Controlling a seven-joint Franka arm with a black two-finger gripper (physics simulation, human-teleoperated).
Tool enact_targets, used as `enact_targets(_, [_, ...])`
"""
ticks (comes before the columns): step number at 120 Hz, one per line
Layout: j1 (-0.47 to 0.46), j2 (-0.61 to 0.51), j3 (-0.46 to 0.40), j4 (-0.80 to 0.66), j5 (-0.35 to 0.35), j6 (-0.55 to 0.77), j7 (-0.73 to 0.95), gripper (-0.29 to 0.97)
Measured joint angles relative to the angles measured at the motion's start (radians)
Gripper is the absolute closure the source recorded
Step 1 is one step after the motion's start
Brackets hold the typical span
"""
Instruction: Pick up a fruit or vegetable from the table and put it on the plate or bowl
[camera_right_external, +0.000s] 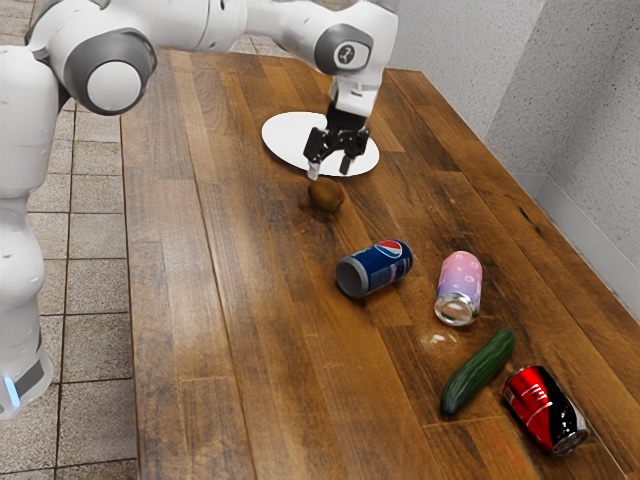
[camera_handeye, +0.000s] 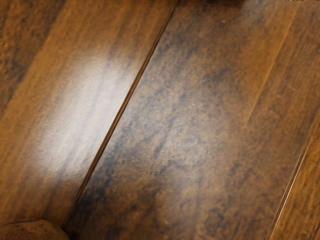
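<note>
A brown kiwi (camera_right_external: 326, 195) lies on the wooden table (camera_right_external: 240, 320), just in front of a flat white plate (camera_right_external: 290, 135). My gripper (camera_right_external: 330, 168) hangs open right above the kiwi, over the plate's near edge, with nothing between its fingers. A green cucumber (camera_right_external: 478, 372) lies further toward the exterior view's lower right. In the wrist view a brown rounded edge, the kiwi (camera_handeye: 30, 231), peeks in at the corner over the table planks (camera_handeye: 190, 130).
A blue soda can (camera_right_external: 374, 268) lies on its side below the kiwi. A pink can (camera_right_external: 459, 288) and a red can (camera_right_external: 543, 410) lie near the cucumber. A grey wall runs along the table's far right side.
</note>
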Motion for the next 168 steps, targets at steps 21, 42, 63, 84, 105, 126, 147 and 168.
enact_targets(21, [0.004, 0.001, 0.002, 0.002, 0.003, 0.000, -0.016, 0.00])
enact_targets(42, [0.045, 0.071, 0.004, 0.072, 0.020, 0.000, -0.026, 0.00])
enact_targets(63, [0.044, 0.108, 0.001, 0.105, 0.023, 0.000, -0.035, 0.00])
enact_targets(84, [0.043, 0.110, 0.000, 0.102, 0.021, 0.000, -0.049, 0.00])
enact_targets(105, [0.042, 0.109, -0.003, 0.095, 0.021, 0.000, -0.071, 0.00])
enact_targets(126, [0.052, 0.122, 0.007, 0.107, 0.027, -0.001, -0.088, 0.00])
enact_targets(147, [0.065, 0.142, 0.008, 0.126, 0.028, 0.000, -0.101, 0.00])
enact_targets(168, [0.065, 0.154, 0.009, 0.134, 0.028, 0.000, -0.109, 0.00])
